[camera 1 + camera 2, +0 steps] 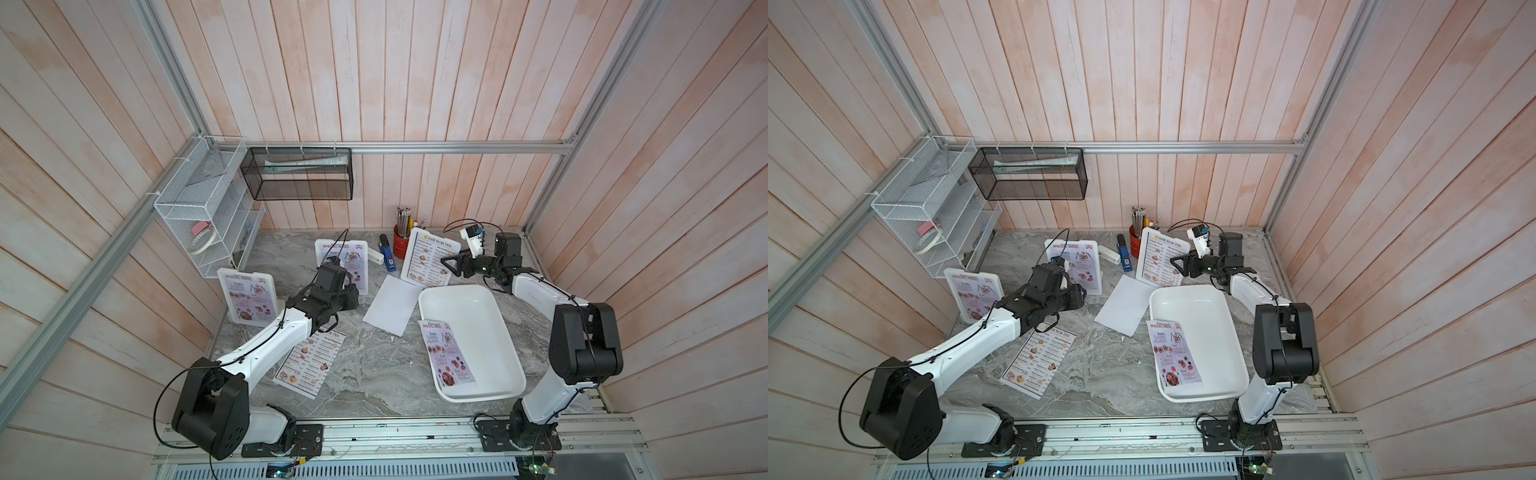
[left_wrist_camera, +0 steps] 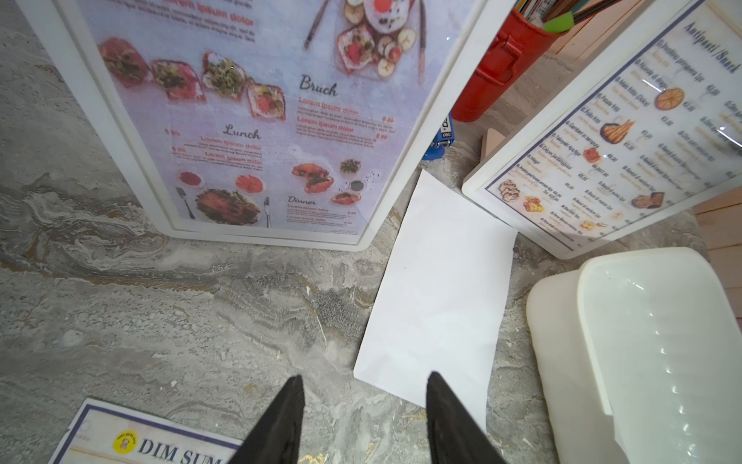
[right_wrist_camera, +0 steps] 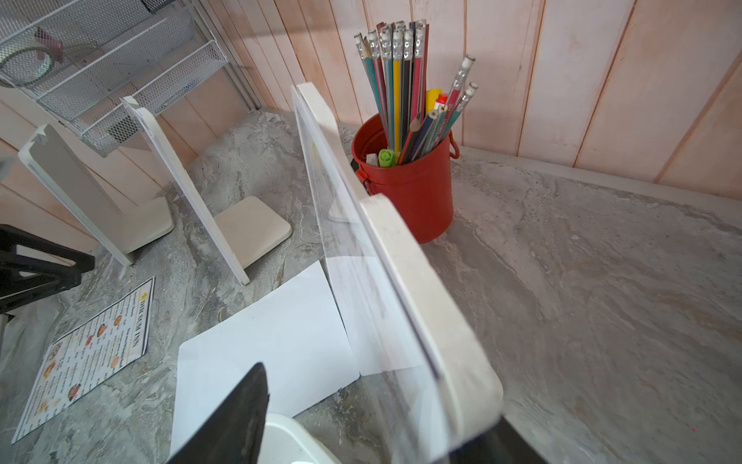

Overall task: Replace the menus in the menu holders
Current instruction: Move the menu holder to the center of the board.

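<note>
Holders (image 1: 247,301) are stood on the worktop (image 1: 374,374). In the tray (image 1: 478,316) one SPECIAL MENU sheet (image 1: 448,353) is laid. Two holders show SPECIAL MENU; the DIM SUM holder (image 1: 428,257) is straddled by the right claw (image 1: 448,266), jaws apart. The left claw (image 2: 365,375) is held part open, empty.

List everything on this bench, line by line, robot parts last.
menu holders: three, white, at the back; two show SPECIAL MENU, one DIM SUM INN
DIM SUM INN sheet: one, white, flat on the table
tray: one, white, by the right arm
SPECIAL MENU sheet: one, pinkish, in the tray
blank sheet: one, white, table centre
pencil cup: one, red, back
stapler: one, blue, beside the cup
white wire rack: one, left wall
black wire basket: one, back wall
left gripper: black, open, empty
right gripper: black, open around the DIM SUM INN holder's edge
</note>
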